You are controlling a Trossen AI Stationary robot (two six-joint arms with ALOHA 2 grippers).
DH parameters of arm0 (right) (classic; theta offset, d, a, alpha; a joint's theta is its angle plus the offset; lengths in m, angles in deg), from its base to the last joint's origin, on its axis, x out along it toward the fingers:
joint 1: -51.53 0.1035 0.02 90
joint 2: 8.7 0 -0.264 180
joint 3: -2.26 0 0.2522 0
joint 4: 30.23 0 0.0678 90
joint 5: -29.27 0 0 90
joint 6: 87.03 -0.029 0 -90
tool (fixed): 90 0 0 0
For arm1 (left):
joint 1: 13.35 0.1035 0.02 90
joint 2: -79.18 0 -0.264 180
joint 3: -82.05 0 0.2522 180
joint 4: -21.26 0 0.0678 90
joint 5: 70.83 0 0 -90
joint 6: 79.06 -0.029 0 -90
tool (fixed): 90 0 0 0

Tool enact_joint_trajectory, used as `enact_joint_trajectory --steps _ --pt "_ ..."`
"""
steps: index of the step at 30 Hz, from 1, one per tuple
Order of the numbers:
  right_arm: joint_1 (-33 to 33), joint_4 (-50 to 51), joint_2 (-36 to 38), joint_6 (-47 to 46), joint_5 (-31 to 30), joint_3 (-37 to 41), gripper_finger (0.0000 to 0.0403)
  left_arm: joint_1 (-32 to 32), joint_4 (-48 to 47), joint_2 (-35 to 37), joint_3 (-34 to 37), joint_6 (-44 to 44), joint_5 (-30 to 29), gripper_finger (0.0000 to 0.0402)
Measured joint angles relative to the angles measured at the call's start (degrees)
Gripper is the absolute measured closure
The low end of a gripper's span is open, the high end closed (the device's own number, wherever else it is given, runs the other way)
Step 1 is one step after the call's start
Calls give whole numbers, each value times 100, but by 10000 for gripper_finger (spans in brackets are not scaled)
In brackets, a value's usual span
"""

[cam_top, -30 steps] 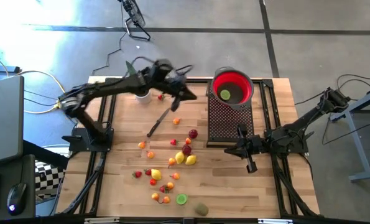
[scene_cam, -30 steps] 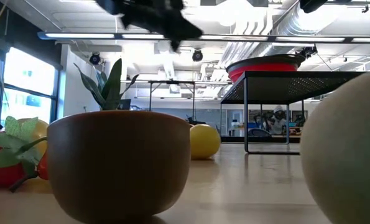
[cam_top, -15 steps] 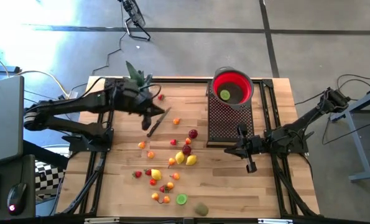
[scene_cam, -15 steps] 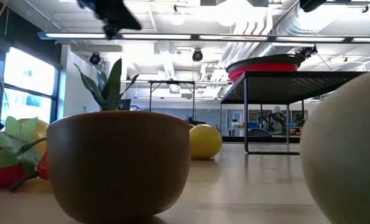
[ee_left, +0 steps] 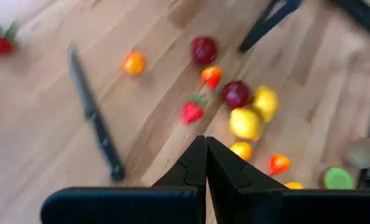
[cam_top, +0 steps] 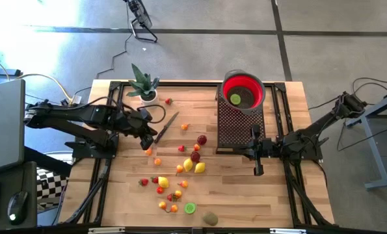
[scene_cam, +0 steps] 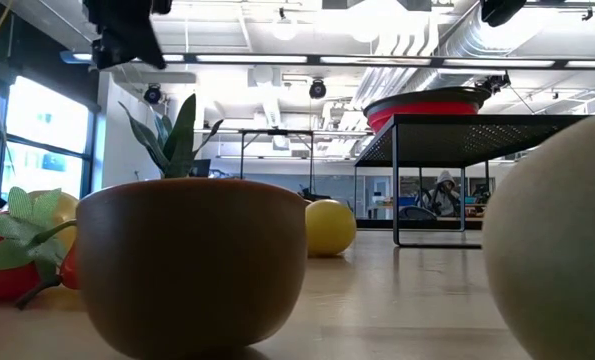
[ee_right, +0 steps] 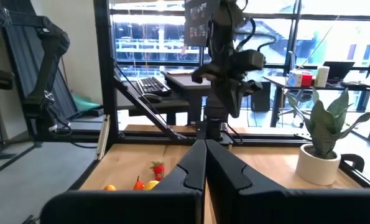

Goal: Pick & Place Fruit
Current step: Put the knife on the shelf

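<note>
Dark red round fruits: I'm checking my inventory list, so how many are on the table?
2. One dark red fruit lies nearer the black mesh stand; the second dark red fruit sits by the yellow fruits. None seems hidden.

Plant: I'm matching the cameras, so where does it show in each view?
High view: plant at the picture's top table edge, left of middle.
Low view: leaves left of middle.
Left wrist view: not in it.
Right wrist view: lower right, white pot.
Shared landmark: the wooden table.
</note>
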Motion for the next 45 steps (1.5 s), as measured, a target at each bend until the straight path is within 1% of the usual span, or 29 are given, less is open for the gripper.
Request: enact_joint_trajectory --steps 6,9,11,17,21,25,32,34,36,39,45 --pt "77 -66 0 -149 0 1 401 -53 -1013 -185 4 943 -9 401" --pt "89 -85 0 -146 2 0 401 -48 -1331 -314 -4 1310 -54 401" --pt "89 -107 0 -139 0 2 401 -50 -1439 -442 2 1261 -73 401" --pt "89 -80 0 20 2 1 401 -51 -1161 -640 -14 689 -55 401" --pt "89 -73 0 148 9 0 401 -48 -1123 -858 -11 851 -74 393" --pt "89 5 0 150 98 0 401 -47 -1131 -1142 -7 997 -7 352" --pt "88 11 0 143 492 2 401 -46 -1308 -1553 2 1058 -24 231" --pt "86 11 0 132 501 2 401 -44 -1220 -1608 -7 1285 -31 200" --pt "87 11 0 132 501 2 400 18 -1216 -1605 1 1469 -34 178" --pt "87 12 0 204 501 2 400 43 -1193 -1630 -6 1453 -74 161" --pt "87 15 0 265 501 2 400 26 -1198 -1621 -2 1173 -297 158"
